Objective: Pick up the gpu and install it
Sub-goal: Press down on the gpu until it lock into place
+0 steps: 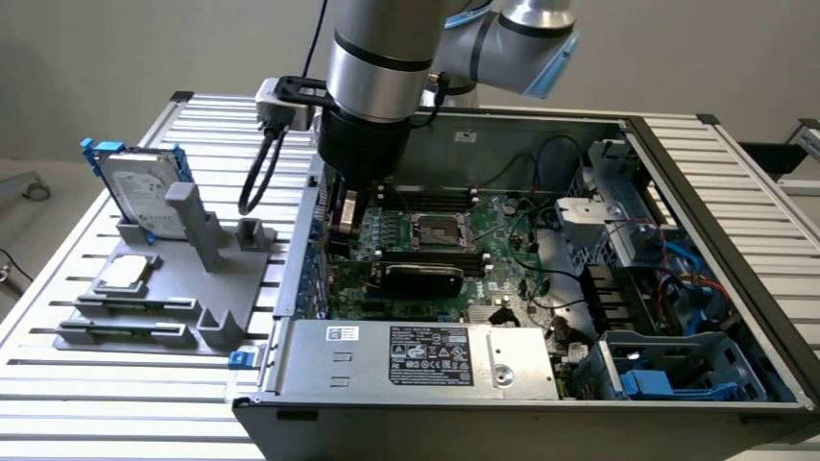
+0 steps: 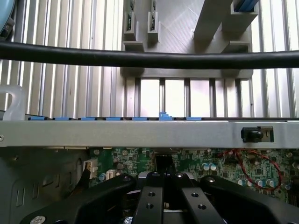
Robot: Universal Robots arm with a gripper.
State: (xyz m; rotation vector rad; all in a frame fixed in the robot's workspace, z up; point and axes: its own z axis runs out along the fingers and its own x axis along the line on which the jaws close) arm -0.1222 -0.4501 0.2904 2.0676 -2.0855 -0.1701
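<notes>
One open computer case (image 1: 539,288) lies on one slatted table (image 1: 77,384), and one robot arm (image 1: 384,58) reaches down into it. Inside the case sits one green motherboard (image 1: 513,230) with one processor socket (image 1: 436,230) near its middle. Just below that socket lies one black-shrouded gpu (image 1: 421,279). At the case's near edge there is one silver power supply (image 1: 423,357), and beside it one blue drive cage (image 1: 679,370). Outside the case, toward the exterior view's left, stands one grey holder (image 1: 180,288) carrying one hard drive (image 1: 138,187) and one small square chip (image 1: 125,273); its low front slots appear to number two.
</notes>
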